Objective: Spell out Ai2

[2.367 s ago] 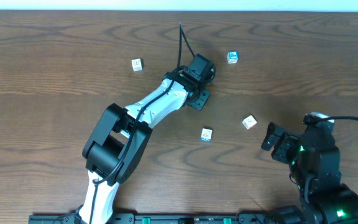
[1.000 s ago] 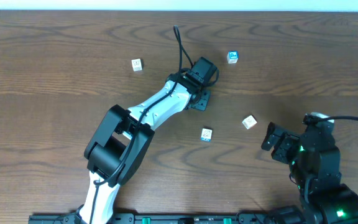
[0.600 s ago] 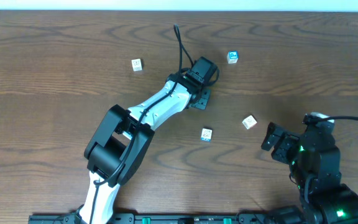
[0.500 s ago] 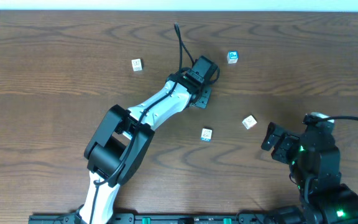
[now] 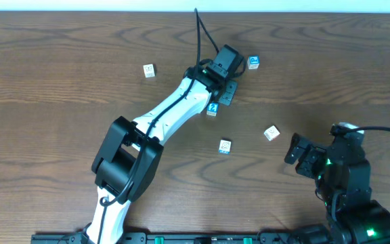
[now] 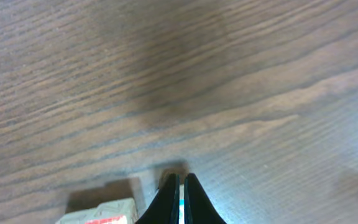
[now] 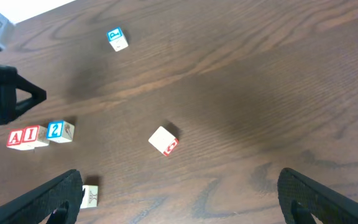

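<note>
In the right wrist view, red-lettered "A" and "I" blocks (image 7: pixel 23 137) sit side by side, with a blue "2" block (image 7: pixel 59 130) right next to them. The "2" block also shows in the overhead view (image 5: pixel 213 109); there the arm hides the A and I blocks. My left gripper (image 5: pixel 227 93) is shut and empty, just beyond this row. In its own wrist view the fingertips (image 6: pixel 180 186) partly cover the "2" block, with a red-lettered block (image 6: pixel 98 213) at the lower left. My right gripper (image 7: pixel 188 205) is open and empty at the near right.
Loose blocks lie around. A blue-lettered one (image 5: pixel 253 62) is at the far right, a white one (image 5: pixel 149 70) at the far left, a red-marked one (image 5: pixel 271 133) at mid right, and one (image 5: pixel 225 146) near the middle. The right arm base (image 5: pixel 344 176) fills the near-right corner.
My left gripper has pulled back from the row toward the far right, uncovering the "2" block on the table. The right arm has not moved.
</note>
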Controlling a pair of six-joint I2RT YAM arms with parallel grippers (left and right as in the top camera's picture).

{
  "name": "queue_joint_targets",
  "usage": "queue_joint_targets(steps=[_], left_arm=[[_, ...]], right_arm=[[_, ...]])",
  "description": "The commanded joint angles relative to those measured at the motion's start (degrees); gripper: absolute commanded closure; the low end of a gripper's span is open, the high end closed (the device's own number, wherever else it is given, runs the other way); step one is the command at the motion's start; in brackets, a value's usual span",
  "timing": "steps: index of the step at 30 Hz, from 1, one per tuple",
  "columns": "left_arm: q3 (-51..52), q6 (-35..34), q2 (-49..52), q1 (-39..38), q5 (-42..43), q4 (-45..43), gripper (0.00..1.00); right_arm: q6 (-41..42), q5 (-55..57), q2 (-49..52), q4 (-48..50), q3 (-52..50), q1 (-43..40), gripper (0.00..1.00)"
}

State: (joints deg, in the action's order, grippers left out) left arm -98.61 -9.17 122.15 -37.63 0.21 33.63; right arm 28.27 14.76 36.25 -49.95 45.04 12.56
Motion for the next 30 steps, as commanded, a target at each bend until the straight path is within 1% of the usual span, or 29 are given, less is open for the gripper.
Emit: queue_joint_targets(steps=[1, 6, 9, 18, 30], left_arm=[[-0.8, 0.2, -0.3, -0.7, 2.9, 2.2, 0.94], [0.4, 0.4, -0.3, -2.5, 4.5, 2.4, 0.94], [2.1, 3.3, -0.3, -3.9, 5.2, 1.2, 0.94], [8.6, 3.4, -0.3, -4.1, 5.2, -6.3, 0.94], [8.6, 3.4, 3.0, -3.6, 4.6, -8.4, 0.94]], right_arm=[[0.8, 0.2, -0.2, 0.0, -0.3, -0.9, 0.0], [0.9, 0.2, -0.2, 0.0, -0.3, -0.9, 0.01], [0.8, 0.2, -0.2, 0.0, -0.3, -0.9, 0.01], [0.8, 0.2, -0.2, 0.0, -0.3, -0.9, 0.01], [0.8, 0.2, -0.2, 0.0, -0.3, -0.9, 0.01]])
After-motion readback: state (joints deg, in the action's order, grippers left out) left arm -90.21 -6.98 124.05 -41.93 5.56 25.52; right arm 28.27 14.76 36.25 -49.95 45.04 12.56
